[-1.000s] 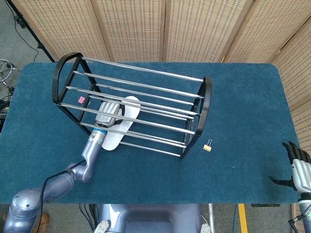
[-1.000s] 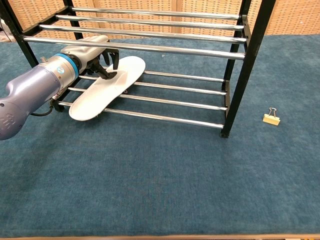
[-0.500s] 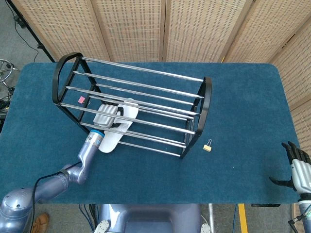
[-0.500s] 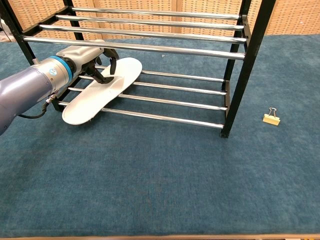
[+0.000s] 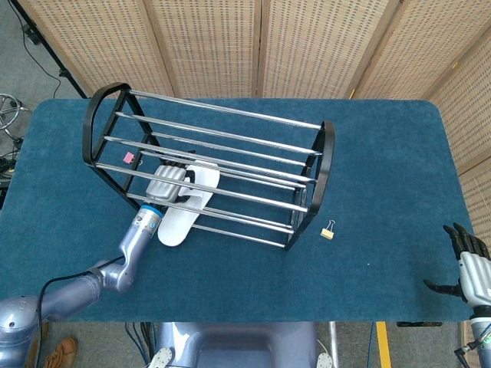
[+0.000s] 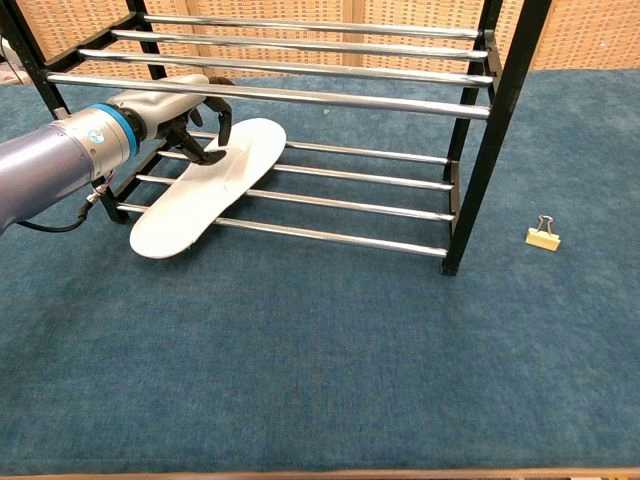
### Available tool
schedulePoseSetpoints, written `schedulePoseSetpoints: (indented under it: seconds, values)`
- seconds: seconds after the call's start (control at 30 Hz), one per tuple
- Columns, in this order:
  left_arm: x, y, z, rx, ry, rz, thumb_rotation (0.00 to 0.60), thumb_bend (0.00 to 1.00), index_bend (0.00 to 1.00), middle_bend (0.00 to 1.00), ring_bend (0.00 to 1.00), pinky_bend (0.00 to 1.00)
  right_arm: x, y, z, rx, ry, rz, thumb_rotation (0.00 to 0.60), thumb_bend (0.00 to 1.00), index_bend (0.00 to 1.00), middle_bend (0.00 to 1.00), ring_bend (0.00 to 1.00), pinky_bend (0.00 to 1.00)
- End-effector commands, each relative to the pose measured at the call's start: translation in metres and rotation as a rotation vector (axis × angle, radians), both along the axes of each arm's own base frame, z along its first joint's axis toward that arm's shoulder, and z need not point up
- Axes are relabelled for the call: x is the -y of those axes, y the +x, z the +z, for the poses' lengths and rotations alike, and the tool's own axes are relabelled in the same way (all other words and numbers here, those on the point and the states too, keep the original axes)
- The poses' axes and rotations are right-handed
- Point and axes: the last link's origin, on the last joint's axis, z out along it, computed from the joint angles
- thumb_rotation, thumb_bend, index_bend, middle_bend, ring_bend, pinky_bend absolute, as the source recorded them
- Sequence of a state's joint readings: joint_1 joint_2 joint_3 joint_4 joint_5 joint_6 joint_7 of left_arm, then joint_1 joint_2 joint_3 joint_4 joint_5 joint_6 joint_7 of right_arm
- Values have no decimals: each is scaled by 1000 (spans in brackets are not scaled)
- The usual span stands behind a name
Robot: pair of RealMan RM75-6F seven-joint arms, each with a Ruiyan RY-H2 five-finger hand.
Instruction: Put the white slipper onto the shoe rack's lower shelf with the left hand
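The white slipper (image 5: 182,211) (image 6: 210,195) lies slanted across the chrome bars of the black shoe rack's (image 5: 325,157) (image 6: 497,120) lower shelf. Its near end sticks out past the front bar above the blue cloth. My left hand (image 5: 168,184) (image 6: 172,112) reaches in under the upper shelf and is open over the slipper, a dark fingertip resting on the top of the sole. My right hand (image 5: 469,264) hangs at the table's near right corner with its fingers apart and nothing in it; the chest view does not show it.
A small gold binder clip (image 5: 328,230) (image 6: 543,236) lies on the cloth just right of the rack's front leg. A pink tag (image 5: 128,158) hangs on a rack bar at the left. Woven screens stand behind the table.
The left hand has drawn the slipper a little left and back along the bars; the slipper's near end sticks out farther past the front bar. The right hand has barely moved.
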State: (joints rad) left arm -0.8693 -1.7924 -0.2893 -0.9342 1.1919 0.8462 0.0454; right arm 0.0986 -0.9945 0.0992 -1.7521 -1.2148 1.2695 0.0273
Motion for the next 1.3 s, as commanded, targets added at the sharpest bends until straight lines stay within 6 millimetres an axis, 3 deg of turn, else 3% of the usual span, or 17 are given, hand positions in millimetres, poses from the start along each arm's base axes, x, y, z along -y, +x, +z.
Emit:
schedulePoseSetpoints:
  seconds: [0.03, 0.27, 1.3]
  values:
    - [0, -1, 4, -13, -6, 4, 600, 308, 71, 12, 9, 228, 0, 0, 0, 0, 1, 0, 600, 0, 0, 0, 0, 0]
    - [3, 1, 6, -31, -20, 11, 600, 185, 27, 0, 0, 193, -1, 1, 0, 2, 1, 4, 600, 0, 0, 0, 0, 0]
    - [44, 1, 15, -107, -77, -107, 600, 183, 44, 0, 0, 192, -3, 7, 0, 4, 6, 19, 600, 0, 0, 0, 0, 0]
